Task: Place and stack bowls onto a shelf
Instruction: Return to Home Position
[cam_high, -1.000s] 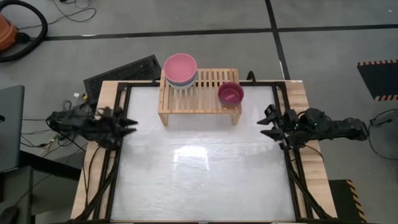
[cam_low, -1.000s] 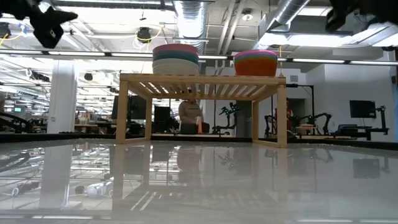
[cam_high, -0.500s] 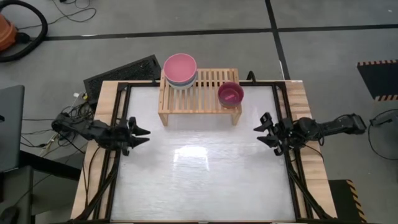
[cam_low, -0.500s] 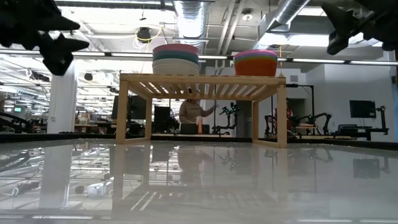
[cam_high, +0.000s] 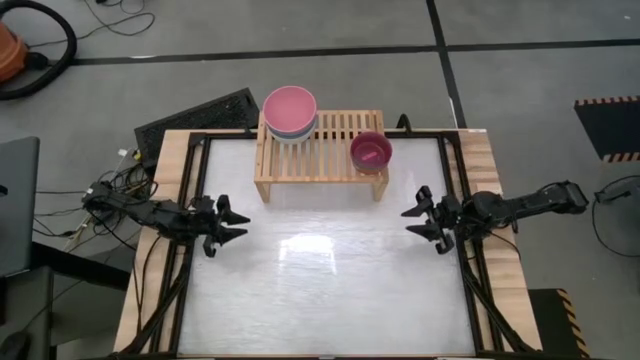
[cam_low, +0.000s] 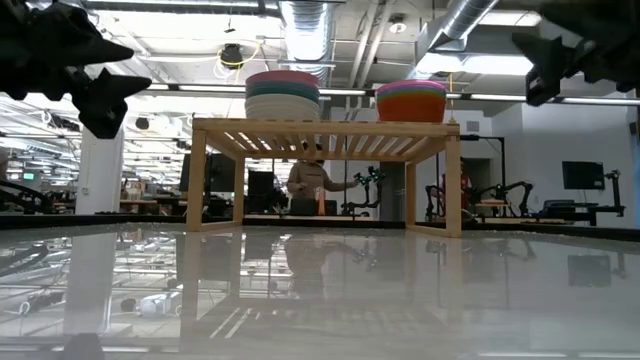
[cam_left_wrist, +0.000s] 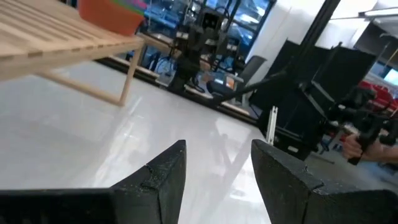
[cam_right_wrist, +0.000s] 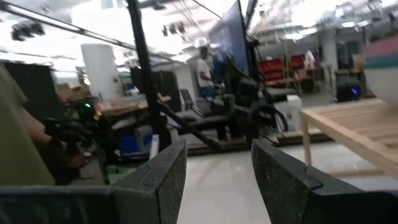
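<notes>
one shelf (cam_high: 335, 140) bears two four-bowl stacks (cam_high: 290, 105) (left and right jaws spread, empty)

Seen from above, the grey concrete floor (cam_high: 350, 25) is crossed by black tape lines (cam_high: 300, 52). An orange vacuum (cam_high: 8, 48) and its looping black hose (cam_high: 73, 42) lie at the upper left, a black mat (cam_high: 195, 118) left of centre, and a hazard-striped panel (cam_high: 612, 128) at the right edge. In the low view, silver ducts (cam_low: 305, 20) run overhead, a white pillar (cam_low: 98, 165) stands at left, a dark monitor (cam_low: 582, 175) at right, and a person (cam_low: 308, 182) mid-frame.
</notes>
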